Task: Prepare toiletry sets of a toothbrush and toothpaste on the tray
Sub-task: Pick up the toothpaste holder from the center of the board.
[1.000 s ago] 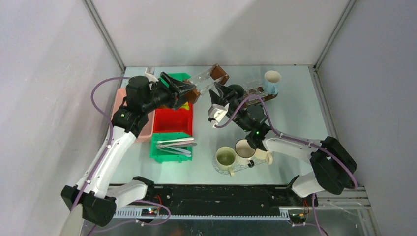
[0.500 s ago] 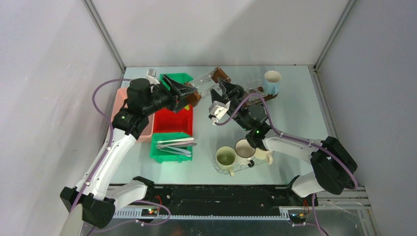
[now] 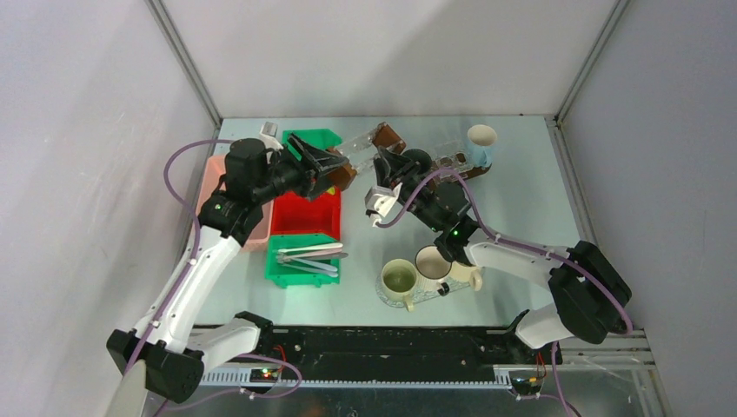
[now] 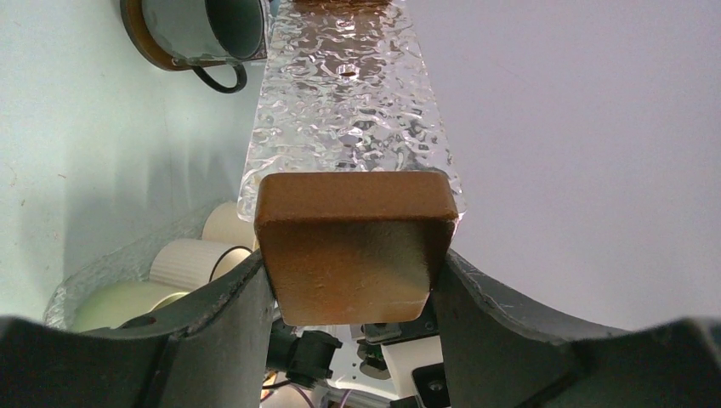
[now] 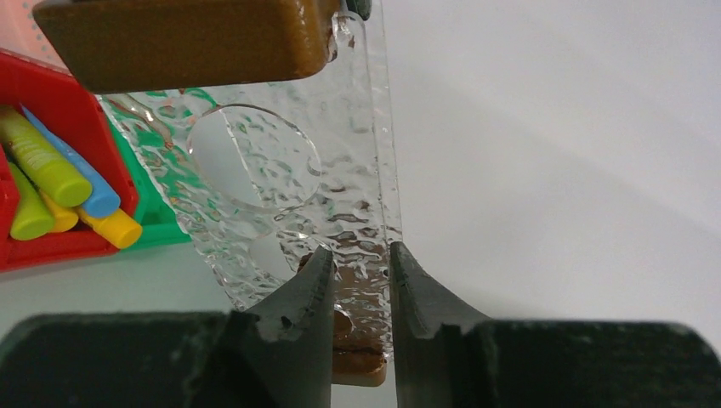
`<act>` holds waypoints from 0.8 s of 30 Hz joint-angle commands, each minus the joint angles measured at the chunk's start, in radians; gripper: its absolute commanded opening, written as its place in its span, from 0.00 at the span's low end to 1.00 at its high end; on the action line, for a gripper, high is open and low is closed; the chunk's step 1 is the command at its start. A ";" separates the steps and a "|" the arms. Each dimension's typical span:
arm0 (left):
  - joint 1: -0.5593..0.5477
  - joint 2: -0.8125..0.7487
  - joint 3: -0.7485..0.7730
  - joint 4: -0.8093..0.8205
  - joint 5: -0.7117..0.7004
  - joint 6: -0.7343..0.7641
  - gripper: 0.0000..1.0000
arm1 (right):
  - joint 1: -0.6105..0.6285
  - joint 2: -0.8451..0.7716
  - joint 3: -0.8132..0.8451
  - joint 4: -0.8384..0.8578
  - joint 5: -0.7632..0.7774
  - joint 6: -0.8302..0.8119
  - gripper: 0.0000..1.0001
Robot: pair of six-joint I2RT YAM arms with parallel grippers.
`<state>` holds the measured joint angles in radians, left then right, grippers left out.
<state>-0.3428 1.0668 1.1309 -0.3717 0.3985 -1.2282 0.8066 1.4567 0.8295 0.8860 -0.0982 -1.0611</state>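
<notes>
Tray [image 4: 344, 110] steadiness was my reason for two grips: left gripper [image 4: 350, 276] clamped on the brown end [image 4: 353, 229], right gripper [image 5: 361, 272] pinching the clear rim.

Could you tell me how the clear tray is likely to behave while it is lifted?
Probably stiff: the tray spans both grippers without sagging. Its glassy rim, pinched thinly in the right gripper's jaws, may slip. The brown handle in the left gripper looks surer.
</notes>
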 commanded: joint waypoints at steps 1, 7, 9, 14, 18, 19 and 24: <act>-0.007 -0.001 0.032 0.073 0.090 0.014 0.00 | 0.016 -0.016 0.045 0.045 -0.047 0.015 0.06; -0.006 0.007 0.020 0.089 0.087 0.023 0.03 | 0.019 -0.051 0.010 0.005 -0.054 0.057 0.00; -0.003 0.011 0.010 0.100 0.083 0.024 0.09 | 0.021 -0.070 -0.001 -0.041 -0.060 0.073 0.00; 0.004 0.010 -0.023 0.098 0.030 0.061 0.30 | 0.025 -0.123 -0.019 -0.185 -0.061 0.117 0.00; 0.009 0.008 -0.056 0.099 0.005 0.085 0.45 | 0.030 -0.162 -0.044 -0.289 -0.050 0.139 0.00; 0.009 0.010 -0.068 0.100 0.002 0.090 0.50 | 0.032 -0.172 -0.052 -0.321 -0.044 0.142 0.00; 0.008 0.012 -0.119 0.130 0.012 0.086 0.59 | 0.037 -0.202 -0.079 -0.439 -0.023 0.150 0.00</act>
<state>-0.3405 1.0809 1.0279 -0.3660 0.4217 -1.1706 0.8280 1.3090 0.7650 0.5331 -0.1020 -0.9638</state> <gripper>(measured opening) 0.649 0.266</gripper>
